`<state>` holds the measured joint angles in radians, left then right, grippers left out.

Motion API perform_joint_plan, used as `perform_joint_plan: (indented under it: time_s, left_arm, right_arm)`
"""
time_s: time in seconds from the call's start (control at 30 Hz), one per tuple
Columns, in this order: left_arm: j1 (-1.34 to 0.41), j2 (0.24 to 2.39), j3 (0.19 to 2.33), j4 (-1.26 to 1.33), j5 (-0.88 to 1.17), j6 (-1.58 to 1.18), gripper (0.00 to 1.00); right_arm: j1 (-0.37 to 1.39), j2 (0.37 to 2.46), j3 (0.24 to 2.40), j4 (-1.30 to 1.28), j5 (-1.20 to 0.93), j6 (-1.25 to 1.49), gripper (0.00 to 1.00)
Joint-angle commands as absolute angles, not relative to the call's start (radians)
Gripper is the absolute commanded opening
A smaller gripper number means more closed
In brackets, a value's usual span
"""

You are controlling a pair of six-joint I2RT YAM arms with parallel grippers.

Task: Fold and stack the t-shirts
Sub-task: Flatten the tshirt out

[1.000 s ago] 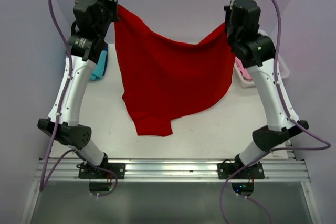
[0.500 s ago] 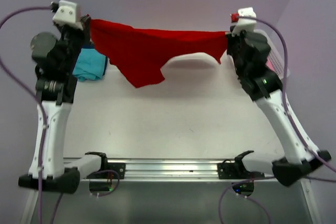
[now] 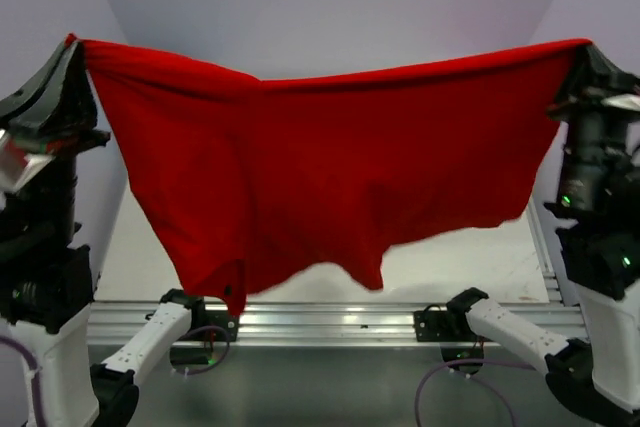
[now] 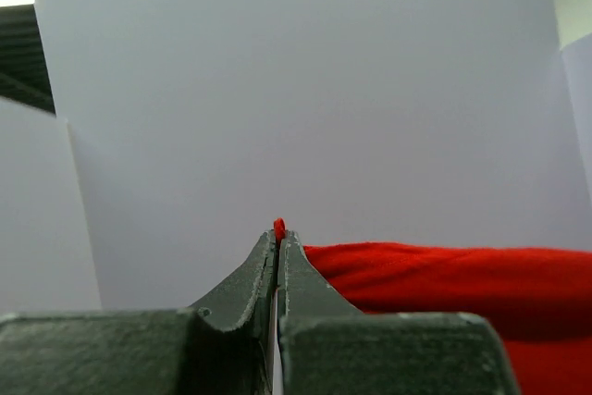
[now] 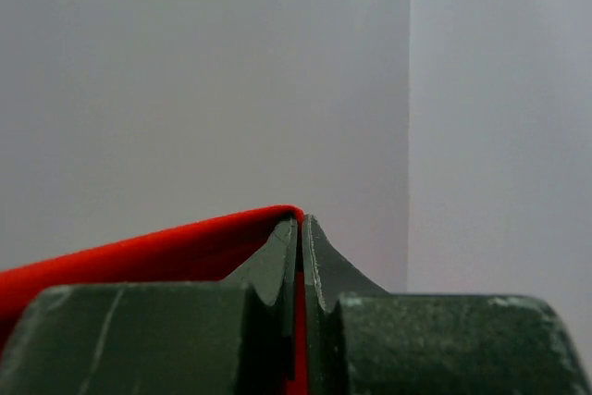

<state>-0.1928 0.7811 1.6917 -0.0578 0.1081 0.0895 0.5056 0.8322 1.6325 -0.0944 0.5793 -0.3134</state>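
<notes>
Bright, even, diffuse light fills the scene; shadows on the pale walls (image 3: pixel 330 7) are faint and soft. The red t-shirt (image 3: pixel 330 177) is saturated, with darker soft folds. Small glints dot the near metal rail (image 3: pixel 330 319). Up close, the left gripper (image 4: pixel 278 236) and right gripper (image 5: pixel 301 224) look soft-edged, slightly unfocused.
</notes>
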Motion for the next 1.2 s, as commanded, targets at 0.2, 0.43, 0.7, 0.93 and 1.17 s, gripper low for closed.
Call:
perform_joint_plan:
  time_s: [0.2, 0.43, 0.7, 0.93, 1.17]
  left_arm:
    - [-0.193, 1.061, 1.245, -0.059, -0.271, 0.120, 0.00]
    - [-0.106, 1.375, 1.106, 0.103, -0.259, 0.052, 0.00]
    - [-0.077, 1.695, 1.233, 0.167, -0.235, 0.029, 0.00]
    - [-0.063, 1.839, 1.357, 0.212, -0.189, 0.009, 0.00]
    - [-0.063, 1.913, 1.445, 0.192, -0.135, -0.037, 0.00]
  right_arm:
    - [0.486, 1.333, 1.563, -0.592, 0.830, 0.067, 0.00]
    - [0.414, 1.644, 1.473, -0.588, 0.710, 0.192, 0.00]
    - [0.344, 1.986, 1.695, -0.531, 0.661, 0.176, 0.00]
    - [0.305, 2.150, 1.842, -0.475, 0.670, 0.181, 0.00]
    - [0.279, 2.304, 2.039, -0.511, 0.673, 0.184, 0.00]
